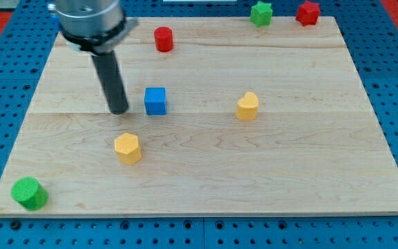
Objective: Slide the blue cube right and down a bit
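My tip is seen left of centre in the frame, bare, nothing held. The blue cube is placed just to its right, apart from it, near the board's middle. No long axis is shown; one face is turned toward the frame's bottom.

- No readable txt, labels, brands, nos. or signs anywhere in the camera view.
- Wooden board: plain grain only, no print.
- Blue cube & other blocks: plain coloured faces, no markings.
- Rod above my tip: plain dark, no lettering.
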Controlling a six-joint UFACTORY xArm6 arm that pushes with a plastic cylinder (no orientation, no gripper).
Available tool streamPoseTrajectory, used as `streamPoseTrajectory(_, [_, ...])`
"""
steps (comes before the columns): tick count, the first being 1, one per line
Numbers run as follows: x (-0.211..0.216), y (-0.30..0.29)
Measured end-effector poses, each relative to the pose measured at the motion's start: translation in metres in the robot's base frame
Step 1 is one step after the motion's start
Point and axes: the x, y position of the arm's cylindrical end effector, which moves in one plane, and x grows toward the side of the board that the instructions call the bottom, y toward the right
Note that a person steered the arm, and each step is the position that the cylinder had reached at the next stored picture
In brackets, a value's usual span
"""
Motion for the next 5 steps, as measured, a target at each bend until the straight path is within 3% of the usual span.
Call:
streamPoseTrajectory(1, [-0.014,0.005])
streamPoseTrajectory(2, [-0.023,0.049])
streamPoseTrajectory(5, [-0.003,0.095])
